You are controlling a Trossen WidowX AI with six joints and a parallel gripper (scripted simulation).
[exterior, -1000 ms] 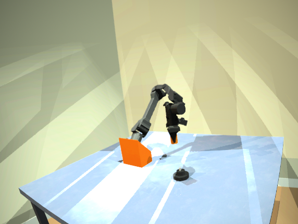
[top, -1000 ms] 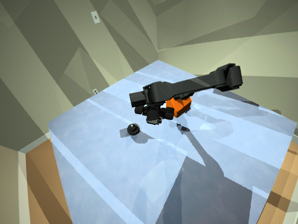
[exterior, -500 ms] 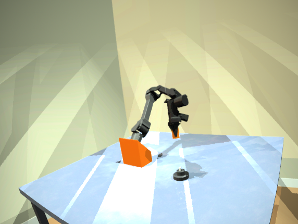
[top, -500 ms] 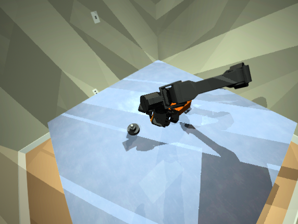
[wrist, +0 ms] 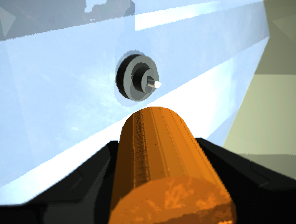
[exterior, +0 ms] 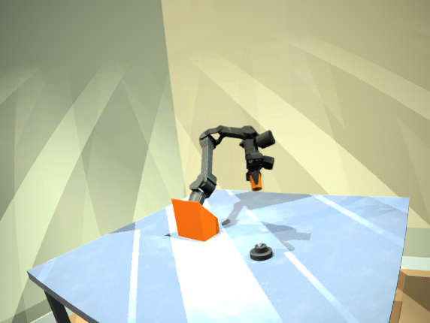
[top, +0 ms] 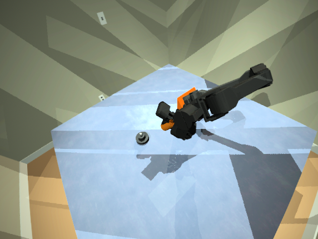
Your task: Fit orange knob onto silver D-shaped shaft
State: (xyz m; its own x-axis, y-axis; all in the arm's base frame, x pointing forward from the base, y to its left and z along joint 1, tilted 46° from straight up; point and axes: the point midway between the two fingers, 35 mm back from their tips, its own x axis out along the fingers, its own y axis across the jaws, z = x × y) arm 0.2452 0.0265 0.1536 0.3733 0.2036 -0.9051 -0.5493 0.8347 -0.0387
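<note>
Top: one knob (top: 166,125) (exterior: 256,184) (wrist: 157,150), beside one pedestal (top: 142,139) (exterior: 261,253) (wrist: 134,82) on the surface (top: 117,178) (exterior: 150,278) (wrist: 60,100). Exterior: one arm (top: 222,103) (exterior: 207,158); its gripper (top: 170,122) (exterior: 255,180) (wrist: 156,146) clamps the knob above the surface. Wrist: the knob lies between two fingers; one shaft (wrist: 154,84) stands bare.

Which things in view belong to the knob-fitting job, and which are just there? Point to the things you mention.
Part of the job:
- orange cylindrical knob (top: 167,125) (wrist: 159,150), held in the gripper (exterior: 255,182) (wrist: 156,146)
- dark round pedestal (top: 142,140) (exterior: 261,254) (wrist: 131,90) with silver shaft (top: 140,134) (exterior: 259,243) (wrist: 156,84)

Just there:
- orange angular block (exterior: 189,219) at the arm's foot
- pale wall sockets (top: 102,18)
</note>
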